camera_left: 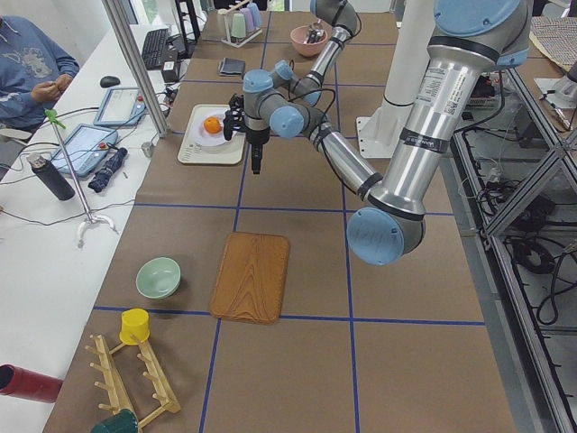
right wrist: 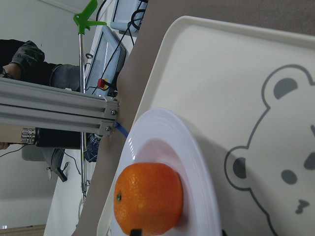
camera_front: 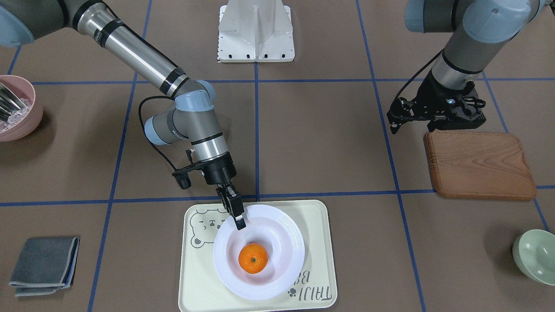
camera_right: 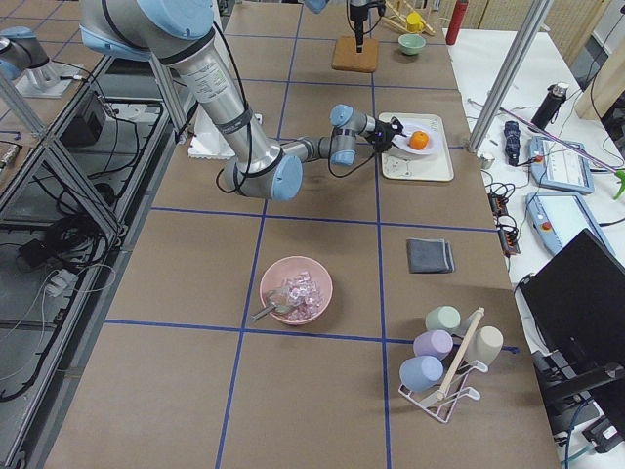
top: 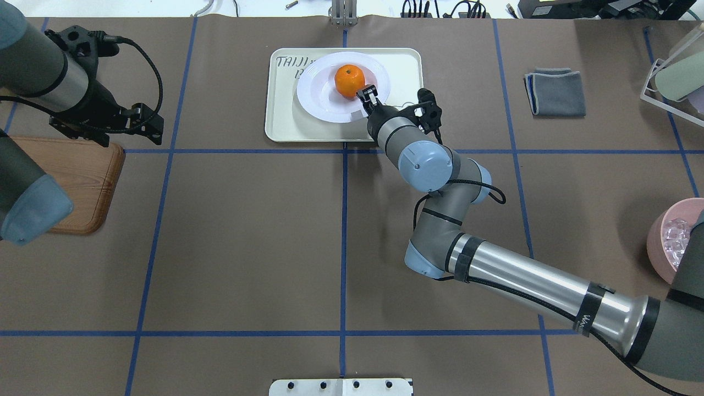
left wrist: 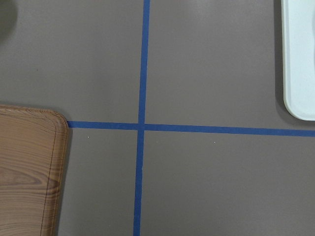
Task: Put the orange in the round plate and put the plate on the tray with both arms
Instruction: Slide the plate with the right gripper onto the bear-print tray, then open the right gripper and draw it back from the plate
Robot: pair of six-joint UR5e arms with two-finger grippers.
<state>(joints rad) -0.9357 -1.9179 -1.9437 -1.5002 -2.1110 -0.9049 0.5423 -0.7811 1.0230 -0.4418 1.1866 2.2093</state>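
The right gripper (camera_front: 239, 222) pointed down at a slant, its fingertips at the robot-side rim of the round plate (camera_front: 256, 293). Its jaws stood close together, but I could not tell whether they pinched the rim. The orange (camera_front: 253, 258) sat in the plate's well, just beside those fingertips. The plate lay on the tray (camera_front: 316, 225). The left gripper (camera_front: 435, 121) hung well apart from them, by the robot-side edge of the wooden board (camera_front: 479, 164). It stood wide open. A folded grey cloth (camera_front: 43, 264) and a pale green bowl (camera_front: 535, 255) lay toward the table's ends.
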